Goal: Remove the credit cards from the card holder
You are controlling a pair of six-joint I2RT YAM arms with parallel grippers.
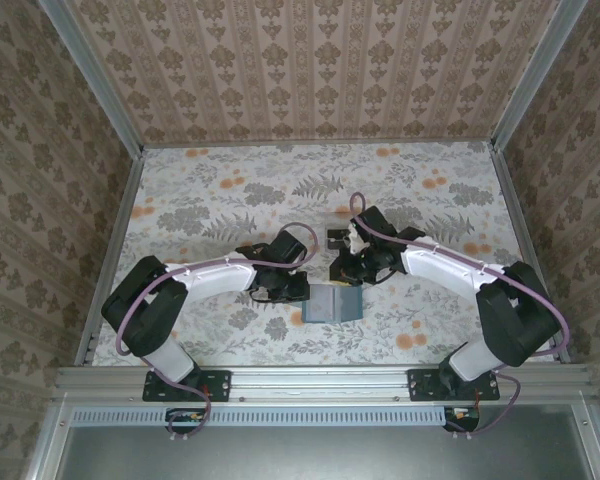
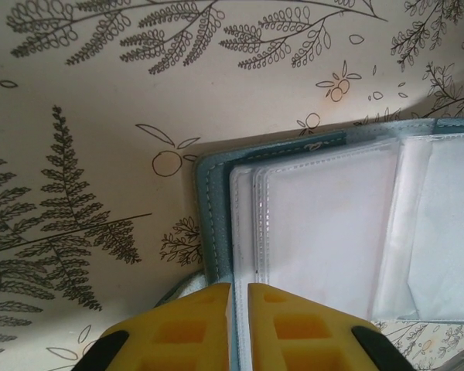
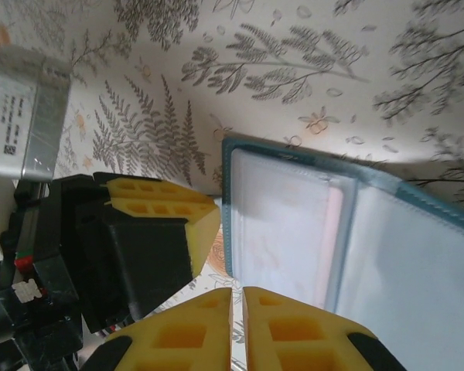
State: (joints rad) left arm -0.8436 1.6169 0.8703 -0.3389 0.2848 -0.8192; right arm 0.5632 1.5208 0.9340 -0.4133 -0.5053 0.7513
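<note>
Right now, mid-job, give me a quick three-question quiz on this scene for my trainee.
1. True or false: the card holder lies open on the table.
2. The left hand is: A, wide open above the holder; B, closed on the holder's edge; C, holding a loose card.
3. What colour is the holder's border?
Key: 1 true; 2 B; 3 teal.
</note>
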